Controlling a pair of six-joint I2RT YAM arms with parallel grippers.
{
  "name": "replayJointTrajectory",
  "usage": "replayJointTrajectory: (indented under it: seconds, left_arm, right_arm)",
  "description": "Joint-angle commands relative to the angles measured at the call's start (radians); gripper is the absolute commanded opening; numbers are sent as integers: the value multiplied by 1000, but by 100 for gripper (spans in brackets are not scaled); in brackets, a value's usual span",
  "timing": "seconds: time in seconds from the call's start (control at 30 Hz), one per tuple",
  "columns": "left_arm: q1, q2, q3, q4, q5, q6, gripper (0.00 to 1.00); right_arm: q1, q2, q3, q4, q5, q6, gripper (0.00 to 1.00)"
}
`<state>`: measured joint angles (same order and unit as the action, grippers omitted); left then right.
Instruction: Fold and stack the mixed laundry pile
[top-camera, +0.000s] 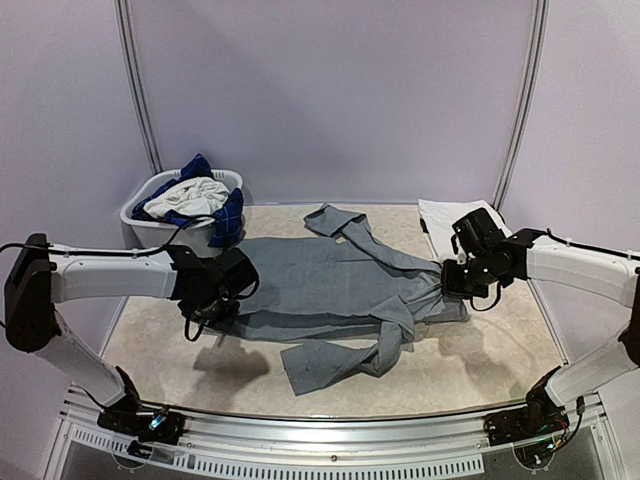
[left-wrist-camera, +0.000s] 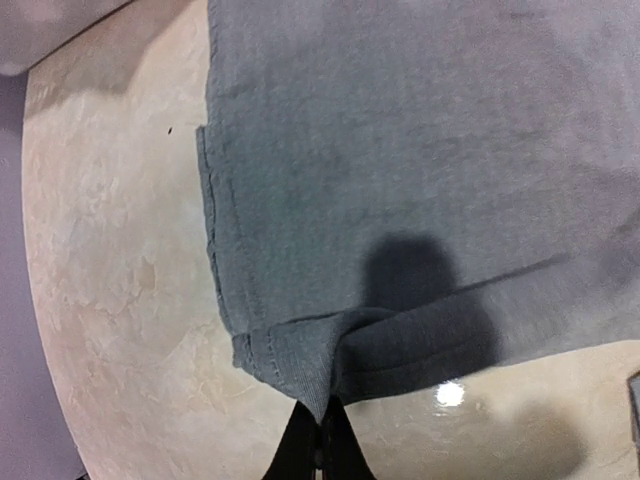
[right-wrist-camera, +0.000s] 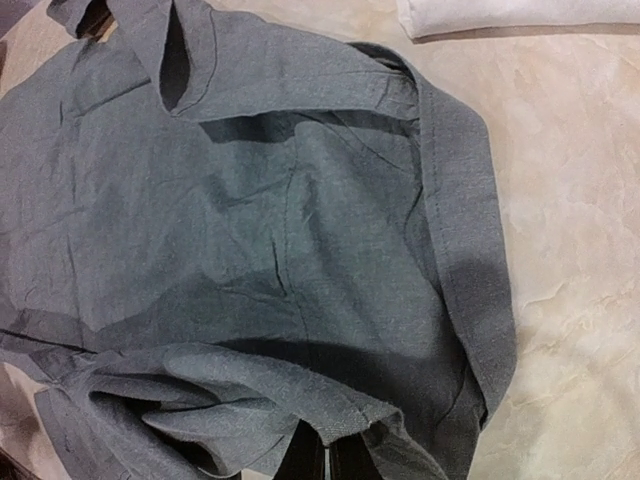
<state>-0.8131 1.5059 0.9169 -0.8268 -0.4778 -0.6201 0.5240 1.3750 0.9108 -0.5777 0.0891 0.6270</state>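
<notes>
A grey long-sleeved garment from the mixed laundry pile lies spread across the middle of the table, one sleeve trailing toward the near edge. My left gripper is shut on its left hem corner. In the left wrist view the cloth is pinched at the black fingertips and the corner is lifted into a fold. My right gripper is shut on the garment's right edge. The right wrist view has a folded lip of grey fabric between the fingers. Blue plaid and white pieces fill the basket.
The white oval basket stands at the back left corner. A folded white cloth lies at the back right, close behind my right gripper. Bare marble table shows at the front right and front left.
</notes>
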Motion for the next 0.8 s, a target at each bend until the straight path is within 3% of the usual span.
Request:
replayJointTrajectory:
  seconds: [0.0, 0.43, 0.77]
  left_arm:
    - [13, -3, 52, 6, 46, 64, 0]
    - [17, 54, 78, -3, 47, 107, 0]
    - [42, 112, 75, -7, -34, 56, 2]
  right_arm:
    - [-4, -64, -36, -22, -95, -36, 3]
    - [-5, -339, -242, -103, -98, 7, 3]
    - [-5, -210, -236, 93, -218, 21, 3]
